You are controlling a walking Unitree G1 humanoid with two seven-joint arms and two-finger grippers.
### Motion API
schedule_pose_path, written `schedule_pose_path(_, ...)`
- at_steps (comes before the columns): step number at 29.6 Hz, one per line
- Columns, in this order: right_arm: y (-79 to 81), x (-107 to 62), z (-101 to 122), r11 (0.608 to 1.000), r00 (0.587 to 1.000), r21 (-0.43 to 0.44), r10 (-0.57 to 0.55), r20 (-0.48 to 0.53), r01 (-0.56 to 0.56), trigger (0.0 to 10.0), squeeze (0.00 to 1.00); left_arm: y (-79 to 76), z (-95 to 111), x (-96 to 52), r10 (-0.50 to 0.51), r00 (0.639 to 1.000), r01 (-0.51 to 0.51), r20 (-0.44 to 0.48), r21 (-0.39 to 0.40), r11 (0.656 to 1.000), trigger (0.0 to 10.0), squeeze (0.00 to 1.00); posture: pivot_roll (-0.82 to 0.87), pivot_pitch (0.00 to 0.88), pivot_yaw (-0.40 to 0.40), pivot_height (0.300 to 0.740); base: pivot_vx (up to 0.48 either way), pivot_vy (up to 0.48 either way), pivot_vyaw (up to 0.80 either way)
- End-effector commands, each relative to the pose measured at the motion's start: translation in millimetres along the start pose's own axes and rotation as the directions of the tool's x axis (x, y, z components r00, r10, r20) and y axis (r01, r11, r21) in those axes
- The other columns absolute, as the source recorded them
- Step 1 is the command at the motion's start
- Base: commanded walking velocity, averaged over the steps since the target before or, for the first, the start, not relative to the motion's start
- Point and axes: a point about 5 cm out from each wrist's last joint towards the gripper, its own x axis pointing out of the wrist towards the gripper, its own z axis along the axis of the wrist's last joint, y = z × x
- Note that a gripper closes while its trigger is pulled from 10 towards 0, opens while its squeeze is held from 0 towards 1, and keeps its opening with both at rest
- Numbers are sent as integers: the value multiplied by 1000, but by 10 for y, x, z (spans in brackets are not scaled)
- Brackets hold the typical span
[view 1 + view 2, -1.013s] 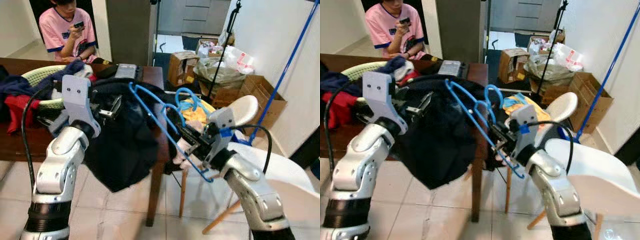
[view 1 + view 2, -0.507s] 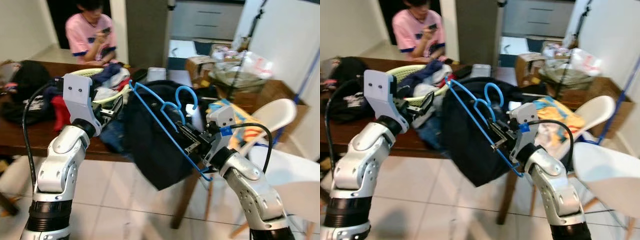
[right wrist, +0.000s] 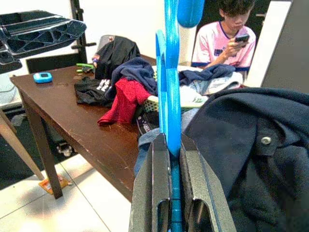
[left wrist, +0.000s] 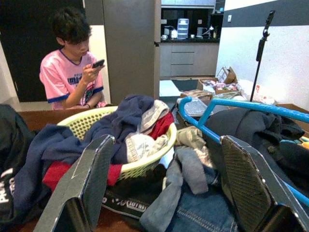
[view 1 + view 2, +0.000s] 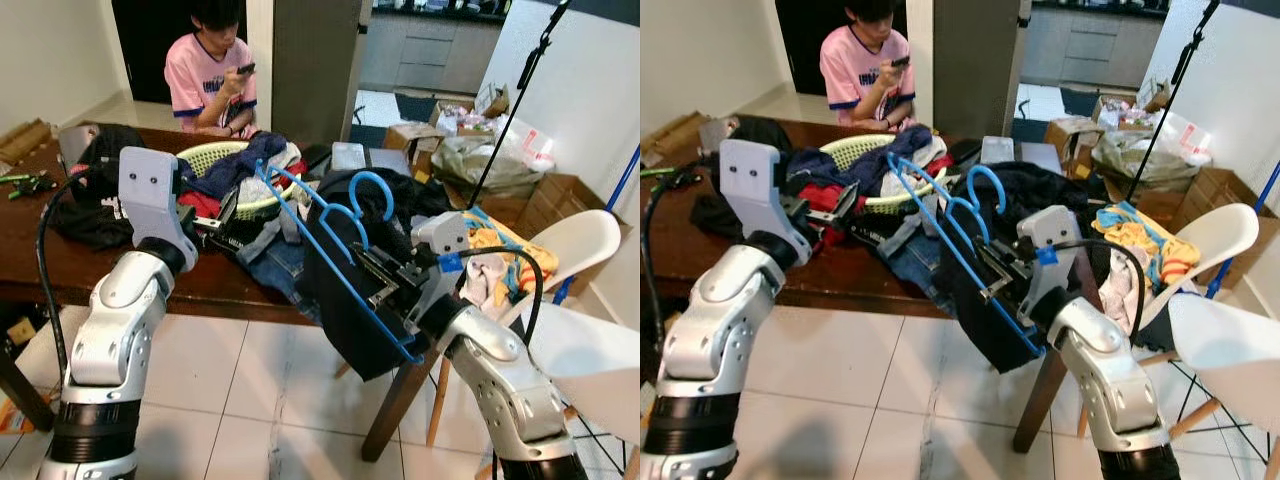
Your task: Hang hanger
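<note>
A blue plastic hanger point(image 5: 372, 181) rises slanted in front of me, and my right gripper point(image 5: 388, 287) is shut on its upper arm. A dark navy garment point(image 5: 350, 290) lies on the table behind the hanger and hangs down past the table corner. My left gripper point(image 5: 226, 213) is held up to the left of the hanger, over the table edge. It is open with nothing between its fingers point(image 4: 91, 179). The hanger's far end point(image 4: 203, 123) crosses the left wrist view between them.
A brown wooden table point(image 5: 60, 270) holds a pale green laundry basket point(image 5: 212, 154) heaped with clothes, jeans and a black bag. A person point(image 5: 215, 75) sits behind it with a phone. White chairs point(image 5: 580, 235) stand to my right, and cardboard boxes point(image 5: 545, 195) stand beyond them.
The whole view has swung left, so more of the table shows. The hanger stays in my right gripper. The dark garment now hangs clear of my left gripper.
</note>
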Motion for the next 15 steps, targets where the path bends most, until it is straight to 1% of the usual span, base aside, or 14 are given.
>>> schedule_pose_path(1, -10, -6, 13, 1000, 1000, -4, -1, 4, 1, 10000, 0, -13, 22, 10, 3, 1000, -3, 11, -5, 1000, 10000, 0, 64, 0, -46, 740, 0, 0, 0)
schedule_pose_path(2, -9, -6, 12, 1000, 1000, -4, 0, 3, 0, 10000, 0, -8, 30, 17, 10, 1000, -10, 21, -14, 1000, 10000, 0, 64, 0, -47, 740, 0, 0, 0)
schedule_pose_path(6, -4, -4, 10, 1000, 1000, -5, 2, 2, -2, 10000, 0, -7, 44, 22, 7, 999, -7, 33, -3, 1000, 10000, 0, 63, 0, -47, 740, 0, 0, 0)
schedule_pose_path(7, -3, -4, 15, 1000, 1000, -5, 2, 4, -2, 10000, 0, -13, 83, 19, -3, 999, 2, 54, 12, 1000, 10000, 0, 62, 0, -46, 740, 0, 0, 0)
schedule_pose_path(10, -2, -4, 17, 1000, 1000, -5, 2, 5, -2, 10000, 0, -14, 100, 18, -5, 998, 4, 62, 17, 1000, 10000, 0, 62, 0, -46, 740, 0, 0, 0)
schedule_pose_path(13, -10, 2, 60, 1000, 1000, 14, -1, 30, 0, 10000, 0, 15, 190, 32, 1, 996, -4, 94, 32, 999, 10000, 0, 63, 0, -44, 740, 275, 0, 0)
schedule_pose_path(14, -10, 2, 60, 1000, 1000, 14, -1, 30, 0, 10000, 0, 15, 190, 32, 1, 996, -4, 94, 32, 999, 10000, 0, 63, 0, -44, 740, 277, 0, 0)
schedule_pose_path(15, -18, 4, 101, 999, 998, 43, -5, 57, 2, 10000, 0, 37, 240, 38, 7, 994, -11, 110, 40, 999, 10000, 0, 65, 0, -44, 740, 277, 0, 0)
